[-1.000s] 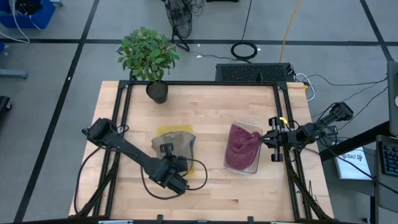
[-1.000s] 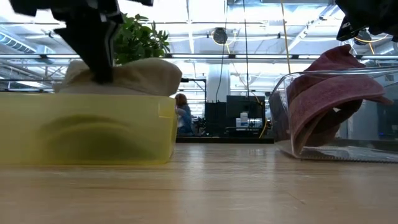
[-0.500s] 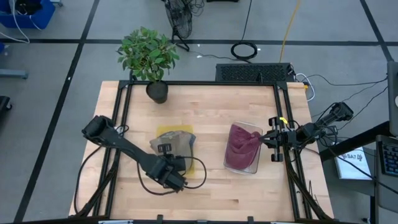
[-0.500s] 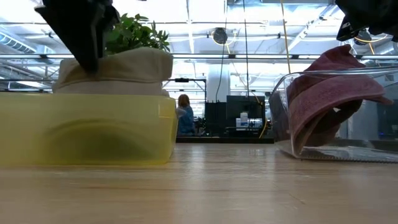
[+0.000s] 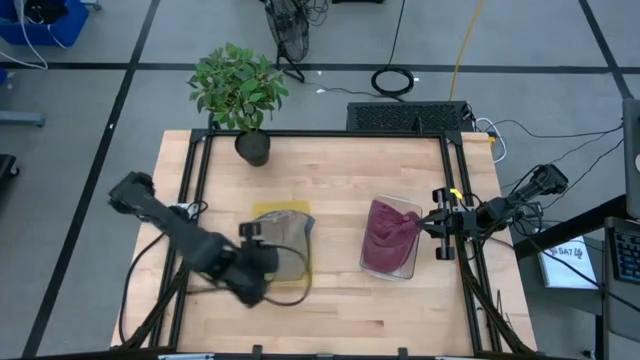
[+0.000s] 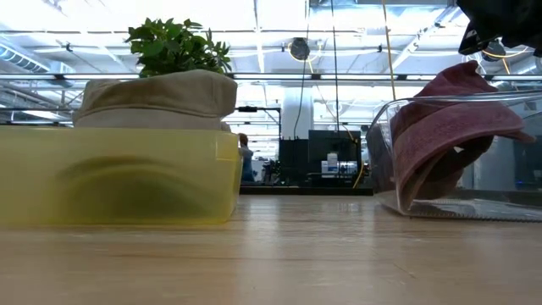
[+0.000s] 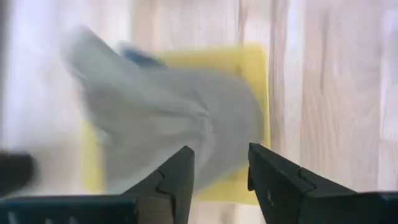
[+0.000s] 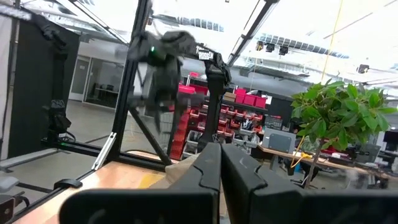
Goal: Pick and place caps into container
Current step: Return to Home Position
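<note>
khaki cap (image 6: 157,97) lies topmost in the yellow container (image 6: 118,178), domed above its rim. a blue edge (image 7: 140,57) shows from under it, blurred. on the high view you find that container at 9 o'clock from the centre of the table (image 5: 340,170).

maroon cap (image 6: 457,119) sits in the clear container (image 6: 398,161) at 3 o'clock from centre, its crown poking over the rim.

left gripper (image 7: 219,150) hovers above the yellow container's 7 o'clock corner, apart from the khaki cap. its fingers (image 7: 177,180) are spread, with nothing between them.

right gripper (image 8: 221,152) is at the clear container's 3 o'clock side, just beside the maroon cap's raised tip. its fingers are pressed together; you cannot tell from these views whether any cloth is caught between them.

potted plant (image 5: 240,85) stands at the table's 11 o'clock corner.
</note>
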### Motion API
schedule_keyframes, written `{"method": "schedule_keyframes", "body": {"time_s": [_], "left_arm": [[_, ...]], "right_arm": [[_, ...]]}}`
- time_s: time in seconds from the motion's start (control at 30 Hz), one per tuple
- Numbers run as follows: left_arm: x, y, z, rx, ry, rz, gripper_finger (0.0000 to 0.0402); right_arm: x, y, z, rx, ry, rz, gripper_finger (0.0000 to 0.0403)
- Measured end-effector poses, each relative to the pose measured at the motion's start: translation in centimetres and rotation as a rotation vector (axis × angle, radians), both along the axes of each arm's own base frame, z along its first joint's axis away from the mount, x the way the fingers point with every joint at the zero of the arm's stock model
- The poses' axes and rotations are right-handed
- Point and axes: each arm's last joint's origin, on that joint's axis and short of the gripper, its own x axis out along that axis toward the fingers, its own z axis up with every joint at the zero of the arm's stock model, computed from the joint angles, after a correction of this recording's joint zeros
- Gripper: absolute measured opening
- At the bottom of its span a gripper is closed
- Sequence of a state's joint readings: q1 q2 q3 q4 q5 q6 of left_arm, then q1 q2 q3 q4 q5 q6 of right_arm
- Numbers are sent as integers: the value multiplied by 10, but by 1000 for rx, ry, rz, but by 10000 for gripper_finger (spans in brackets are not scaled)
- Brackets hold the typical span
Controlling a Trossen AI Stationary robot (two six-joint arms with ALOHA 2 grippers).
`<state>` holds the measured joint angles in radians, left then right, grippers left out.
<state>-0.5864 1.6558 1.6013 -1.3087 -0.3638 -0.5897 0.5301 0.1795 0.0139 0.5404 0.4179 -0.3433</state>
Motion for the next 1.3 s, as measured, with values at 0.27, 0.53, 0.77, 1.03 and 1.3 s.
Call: {"method": "schedule_keyframes", "body": {"time_s": [0.27,0.53,0.77,1.03,1.3], "left_arm": [[-80,16,69,209,-256,-343,89],[-151,82,80,197,-642,-192,8],[-168,96,38,236,-848,-419,6],[-177,113,6,324,-1064,-395,6],[-183,132,-27,288,-1147,-356,3]], "right_arm": [[0,0,0,-12,-1,-4,0],[0,0,0,-9,-1,-3,0],[0,0,0,-11,2,-7,0],[2,-4,-5,21,71,-174,0],[2,-4,-7,49,87,-164,0]]}}
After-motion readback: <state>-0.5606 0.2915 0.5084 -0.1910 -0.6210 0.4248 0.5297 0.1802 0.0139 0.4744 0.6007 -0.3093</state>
